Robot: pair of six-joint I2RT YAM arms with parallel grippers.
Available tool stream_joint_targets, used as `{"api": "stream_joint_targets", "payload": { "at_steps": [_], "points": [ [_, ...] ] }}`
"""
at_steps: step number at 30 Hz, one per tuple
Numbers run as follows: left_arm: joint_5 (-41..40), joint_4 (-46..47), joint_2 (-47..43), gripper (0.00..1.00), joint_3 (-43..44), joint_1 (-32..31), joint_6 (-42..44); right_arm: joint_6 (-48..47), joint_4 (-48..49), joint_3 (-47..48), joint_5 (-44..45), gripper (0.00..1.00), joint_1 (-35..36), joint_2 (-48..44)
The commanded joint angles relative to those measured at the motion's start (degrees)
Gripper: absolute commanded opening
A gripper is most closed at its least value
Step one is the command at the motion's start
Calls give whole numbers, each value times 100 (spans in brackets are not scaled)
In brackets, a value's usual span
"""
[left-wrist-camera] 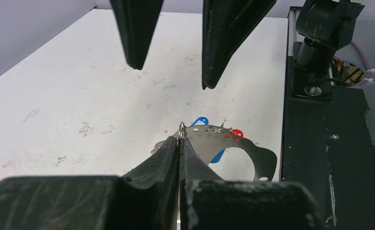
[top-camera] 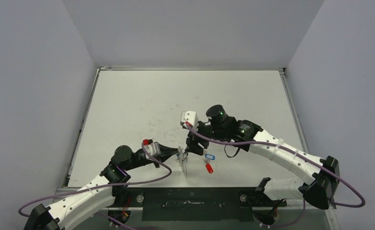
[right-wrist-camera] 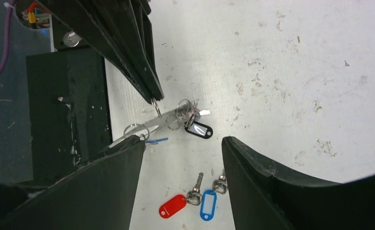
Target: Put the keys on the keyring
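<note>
Two keys lie flat on the white table, one with a red tag (right-wrist-camera: 172, 206) and one with a light blue tag (right-wrist-camera: 207, 205); they also show in the top view, red (top-camera: 208, 168) and blue (top-camera: 210, 156). My left gripper (left-wrist-camera: 180, 140) is shut on the edge of a thin silver keyring (left-wrist-camera: 181, 129) and holds it upright well above the table (top-camera: 180, 154). In the right wrist view the ring (right-wrist-camera: 155, 106) pokes out below the left fingers. My right gripper (right-wrist-camera: 181, 143) is open and empty, hovering above the keys and close to the left gripper (top-camera: 193, 143).
A flat curved silver metal piece (left-wrist-camera: 252, 153) with small holes hangs by the held ring. A cluster of small rings with a black tag (right-wrist-camera: 198, 129) hangs with it. The black base plate (left-wrist-camera: 329, 143) borders the table's near edge.
</note>
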Motion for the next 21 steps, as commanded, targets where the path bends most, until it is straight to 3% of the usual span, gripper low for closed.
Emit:
{"api": "stream_joint_targets", "payload": {
  "at_steps": [1, 7, 17, 21],
  "points": [
    [-221, 885, -204, 0, -191, -20, -265, 74, 2049, -1164, -694, 61, -328, -766],
    [-254, 1372, -394, 0, -453, -22, -396, 207, 3909, -2317, -773, 53, -368, -1233],
    [-196, 1705, -435, 0, -560, -24, -437, 607, 4698, -2348, -1341, 36, -367, -671],
    [-223, 1725, -397, 0, -560, -18, -447, 547, 4648, -2343, -1569, 33, -364, -550]
  ]
}}
